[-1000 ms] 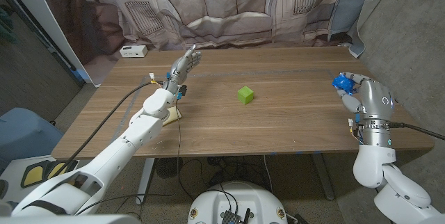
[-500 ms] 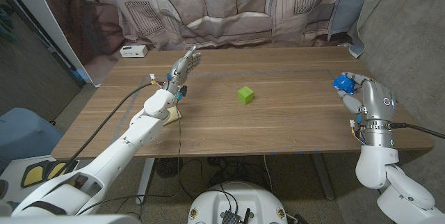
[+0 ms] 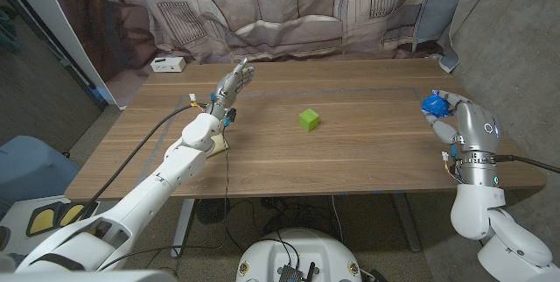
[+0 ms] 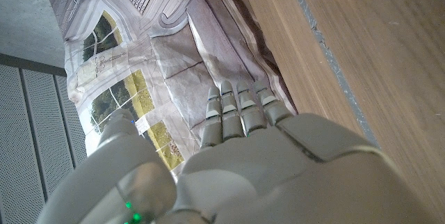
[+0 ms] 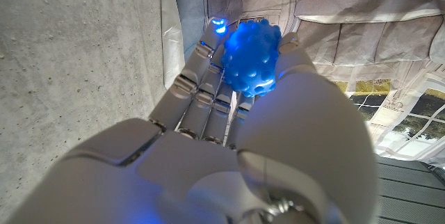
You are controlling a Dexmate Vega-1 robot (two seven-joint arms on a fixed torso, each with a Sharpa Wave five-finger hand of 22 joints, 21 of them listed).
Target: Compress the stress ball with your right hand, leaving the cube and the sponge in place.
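A knobbly blue stress ball point(image 3: 432, 103) sits in my right hand point(image 3: 444, 113), lifted off the table near its right edge. In the right wrist view the stress ball point(image 5: 251, 58) is held between the thumb and the fingers point(image 5: 201, 78). The green cube point(image 3: 308, 120) stands on the wooden table point(image 3: 350, 155) at its middle. My left hand point(image 3: 233, 81) hovers over the far left part of the table, fingers straight and together, holding nothing; the left wrist view shows its fingers point(image 4: 236, 113) stretched out. A pale sponge point(image 3: 218, 144) peeks out from under my left forearm.
A small white box point(image 3: 167, 64) lies at the table's far left corner. A printed curtain point(image 3: 280, 6) hangs behind the table. A grey wall point(image 3: 516, 45) stands close on the right. A black cable point(image 3: 149, 137) runs along my left arm.
My right hand has drifted slightly right with the ball. The left arm has not moved.
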